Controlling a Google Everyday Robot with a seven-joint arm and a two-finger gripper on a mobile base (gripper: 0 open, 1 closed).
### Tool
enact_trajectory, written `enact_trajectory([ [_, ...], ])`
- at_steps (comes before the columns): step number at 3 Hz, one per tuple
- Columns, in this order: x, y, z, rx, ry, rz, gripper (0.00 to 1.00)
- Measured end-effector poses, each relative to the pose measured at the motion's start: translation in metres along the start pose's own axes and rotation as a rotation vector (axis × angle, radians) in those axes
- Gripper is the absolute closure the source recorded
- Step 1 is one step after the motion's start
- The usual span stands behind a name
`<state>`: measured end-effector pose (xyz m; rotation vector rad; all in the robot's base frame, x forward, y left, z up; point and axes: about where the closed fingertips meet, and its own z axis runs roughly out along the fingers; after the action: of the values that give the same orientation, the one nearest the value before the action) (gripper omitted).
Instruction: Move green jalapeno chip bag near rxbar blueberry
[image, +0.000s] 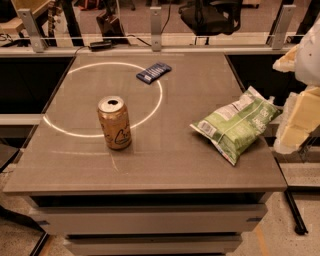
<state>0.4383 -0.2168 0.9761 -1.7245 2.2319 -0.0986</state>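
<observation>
Light-green and white foil: green jalapeno chip bag (236, 124), crinkled, lying flat at the right edge of the grey table (165, 165). Dark-blue rxbar blueberry (153, 72), flat, at the far side of the table, well apart from the bag, across a white ring (156, 107) marked on the top. Tan drink can (114, 123), upright, front left, on the ring's line. Pale gripper (299, 120), at the right border beside the bag, off the table; spread open.

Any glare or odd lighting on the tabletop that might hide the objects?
Camera view: a bright ring of glare crosses the table, running under the can and the rxbar blueberry without hiding them; the green jalapeno chip bag lies outside it, casting a shadow; the gripper, at the right edge, looks washed out.
</observation>
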Motion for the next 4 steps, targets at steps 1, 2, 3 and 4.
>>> enact_trajectory([
  [1, 0.003, -0.004, 0.0, 0.01, 0.0, 0.001, 0.0],
  [2, 0.015, -0.016, 0.007, 0.021, -0.008, 0.002, 0.0],
  [3, 0.029, -0.027, 0.025, 0.001, -0.065, 0.013, 0.0],
  [4, 0.034, -0.037, 0.041, -0.015, -0.157, 0.022, 0.0],
])
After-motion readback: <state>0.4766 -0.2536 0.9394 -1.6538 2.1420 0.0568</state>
